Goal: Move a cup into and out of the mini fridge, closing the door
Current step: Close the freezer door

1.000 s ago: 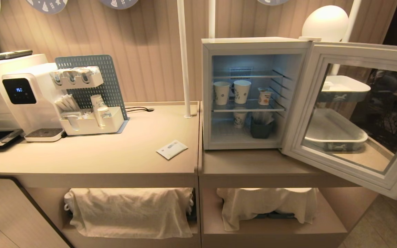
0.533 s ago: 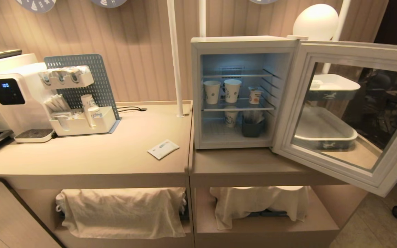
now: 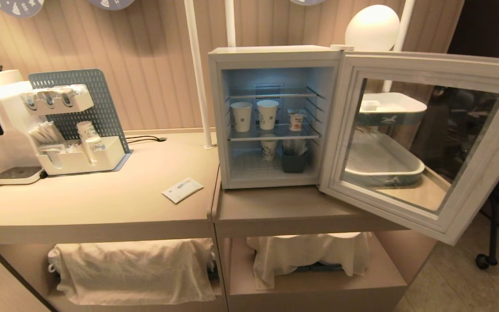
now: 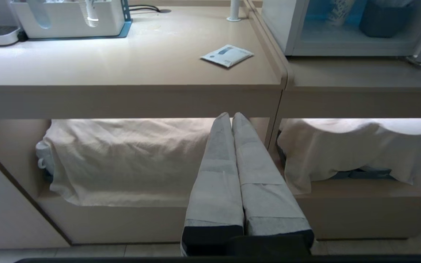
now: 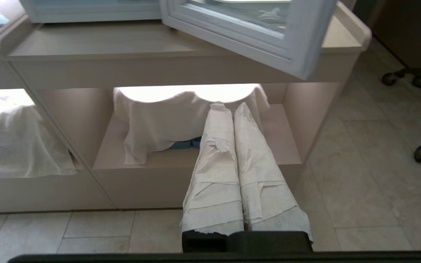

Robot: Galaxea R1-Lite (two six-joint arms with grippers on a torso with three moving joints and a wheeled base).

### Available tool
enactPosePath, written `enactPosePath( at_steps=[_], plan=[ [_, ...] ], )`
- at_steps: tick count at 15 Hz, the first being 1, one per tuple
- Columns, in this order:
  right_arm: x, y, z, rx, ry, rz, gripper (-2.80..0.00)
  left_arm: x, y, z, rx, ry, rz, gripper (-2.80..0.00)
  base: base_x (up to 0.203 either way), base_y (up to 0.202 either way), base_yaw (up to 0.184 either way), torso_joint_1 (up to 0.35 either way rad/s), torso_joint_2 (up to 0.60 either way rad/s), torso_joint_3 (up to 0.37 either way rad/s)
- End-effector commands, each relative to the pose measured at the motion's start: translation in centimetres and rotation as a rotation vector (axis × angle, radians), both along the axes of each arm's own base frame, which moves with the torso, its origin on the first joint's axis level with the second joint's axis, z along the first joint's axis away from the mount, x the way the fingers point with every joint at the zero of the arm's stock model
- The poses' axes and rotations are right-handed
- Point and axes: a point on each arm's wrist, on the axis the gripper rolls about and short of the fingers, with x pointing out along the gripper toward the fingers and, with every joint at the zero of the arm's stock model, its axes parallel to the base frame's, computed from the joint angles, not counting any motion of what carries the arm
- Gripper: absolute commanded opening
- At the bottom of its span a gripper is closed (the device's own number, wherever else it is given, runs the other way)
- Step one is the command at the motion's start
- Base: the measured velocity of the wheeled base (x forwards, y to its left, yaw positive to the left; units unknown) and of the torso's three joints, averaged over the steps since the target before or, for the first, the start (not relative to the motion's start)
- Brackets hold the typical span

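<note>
White foil-lidded plastic, the cup (image 3: 296, 120) stands upright on the fridge's (image 3: 275, 52) middle wire shelf, at the shelf's right end, just beside two taller paper cups (image 3: 254, 115). The door (image 3: 422, 143) hangs wide open, swung out to the right.

Both grippers are low, in front of the bench's (image 3: 102, 203) lower shelves, each with its taped fingers pressed together and holding nothing. From either one, the cup lies well above and farther in, past the bench edge and inside the fridge.

The right gripper (image 5: 228, 106) sits below the open door's bottom corner, roughly in line with the fridge. The left gripper (image 4: 231, 116) points at the seam between the two bench sections, so the fridge is off to its right. The right arm looks nearer to the cup, though the door leaf overhangs its way up.
</note>
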Motion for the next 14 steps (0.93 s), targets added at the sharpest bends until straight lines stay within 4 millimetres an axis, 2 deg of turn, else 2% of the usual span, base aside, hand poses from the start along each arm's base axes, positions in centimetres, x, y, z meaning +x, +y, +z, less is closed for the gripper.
enactPosePath(
  at_steps=[1,14],
  plan=[
    [0.01,0.00,-0.01,-0.001,0.003,0.001,-2.80,0.00,0.00,0.00,0.000,-0.001,0.001,-2.80,0.000,-0.074,-0.029,-0.001,0.00,0.001],
    [0.01,0.00,0.01,0.004,0.001,-0.002,-2.80,-0.01,0.00,0.03,0.007,-0.004,0.000,-2.80,0.000,0.001,-0.009,0.000,0.00,0.000]
  ],
)
